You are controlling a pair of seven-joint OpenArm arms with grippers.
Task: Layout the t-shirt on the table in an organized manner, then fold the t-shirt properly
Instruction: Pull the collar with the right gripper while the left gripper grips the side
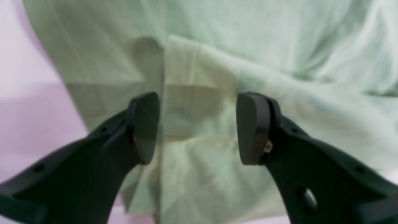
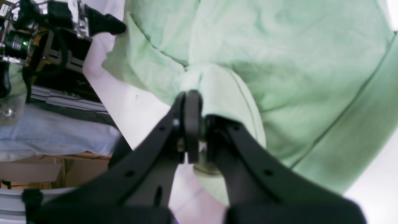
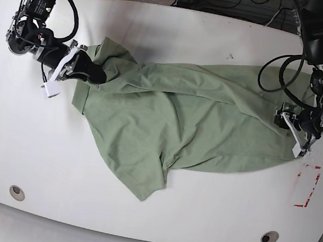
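T-shirt [image 3: 173,122] state: spread partly open on the tabletop [image 3: 137,224], rumpled, not yet flat and not folded.
Right gripper [image 2: 196,124] jaws: clenched on a bunched fold of the t-shirt fabric; cloth wraps over and beside the pads in the right wrist view.
Right gripper position: at the left end of the garment in the base view, gathering the fabric into a narrow peak at the jaws.
Left gripper [image 1: 197,127] jaws: released, pads well apart, nothing between them but the cloth lying beyond.
Left gripper position: at the opposite end of the garment, just above or at its edge; contact with the fabric cannot be told from the blurred wrist view.
Fabric beyond left jaws: an overlapped layer with a straight seam or edge running away from the jaws; creases to one side.
Garment between the jaws: stretched roughly along the line joining the two grippers, with diagonal wrinkles; one flap, possibly a sleeve, hangs toward the near edge of the tabletop.
Red tape rectangle [image 3: 307,186]: just beyond the left gripper, toward the near edge, clear of the cloth.
Grommet holes [image 3: 17,192]: well away from both jaws, near the front edge.
Done so far, as judged: garment on the tabletop and partly drawn out.
Remaining, as judged: flatten the body, square the sleeves and hem, then make all folds.
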